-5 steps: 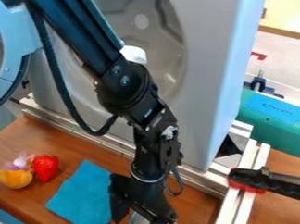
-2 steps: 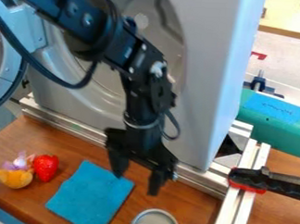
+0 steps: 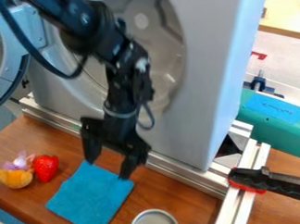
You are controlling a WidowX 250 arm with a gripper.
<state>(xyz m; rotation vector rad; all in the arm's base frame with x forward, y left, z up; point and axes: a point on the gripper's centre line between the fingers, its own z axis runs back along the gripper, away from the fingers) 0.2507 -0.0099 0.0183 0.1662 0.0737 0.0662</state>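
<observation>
The small orange-and-lilac toy (image 3: 16,175) sits against the red plastic-looking strawberry (image 3: 46,167), probably grouped to leave the cloth room. Right of them, the square blue fabric cloth (image 3: 88,195) lies spread flat on the brown wooden tabletop (image 3: 180,198). The black two-finger gripper (image 3: 108,168) hangs over its upper edge, pincer apart, nothing between the fingers. The round grey metal tin (image 3: 155,220) rests apart, right of the cloth. The black-and-red clamp (image 3: 265,181) bites the silvery metal rails, likely to steady them. Count: one toy, one strawberry, one cloth, one gripper, one tin, one clamp.
</observation>
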